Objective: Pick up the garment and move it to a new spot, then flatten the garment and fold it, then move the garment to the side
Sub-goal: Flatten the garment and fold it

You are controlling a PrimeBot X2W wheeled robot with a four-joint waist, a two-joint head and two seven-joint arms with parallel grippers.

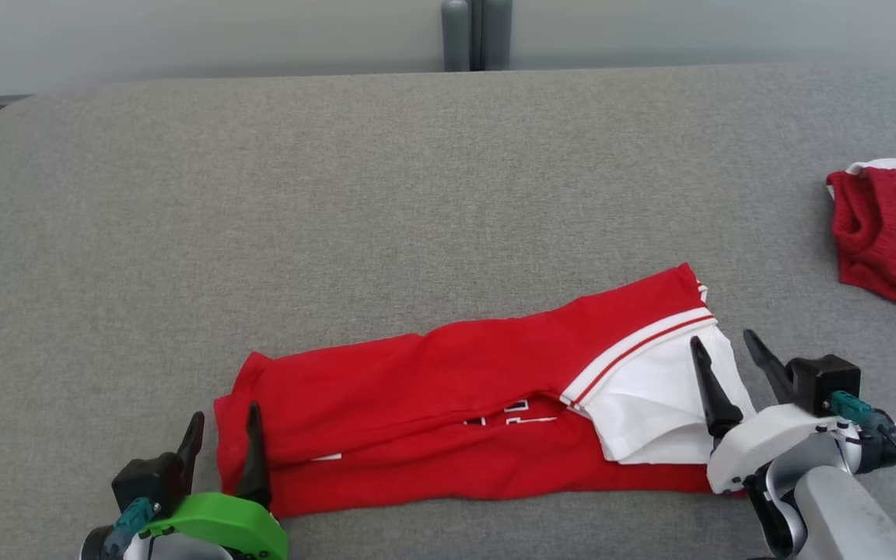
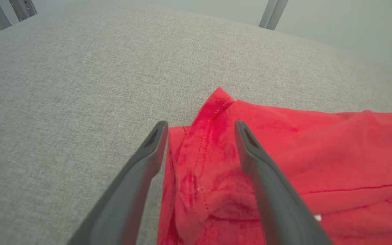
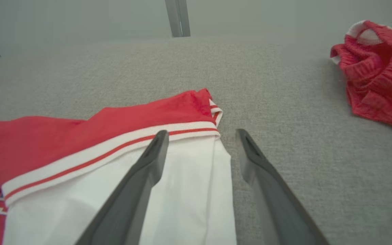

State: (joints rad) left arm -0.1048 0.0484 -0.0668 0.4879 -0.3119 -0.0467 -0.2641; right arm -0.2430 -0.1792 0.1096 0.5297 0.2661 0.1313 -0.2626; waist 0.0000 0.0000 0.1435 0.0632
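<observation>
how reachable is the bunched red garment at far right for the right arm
Probably yes: the right tool stands open, holding nothing, and plain grey surface runs from it to the bunched red garment.

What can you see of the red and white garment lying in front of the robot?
The red thin-fabric garment with a white panel and red-striped white trim lies folded into a long band, slightly rumpled, on the grey woven surface, near its front edge. White markings peek out at the fold. The left gripper and right gripper, jaws open, each straddle one end; contact cannot be told.
</observation>
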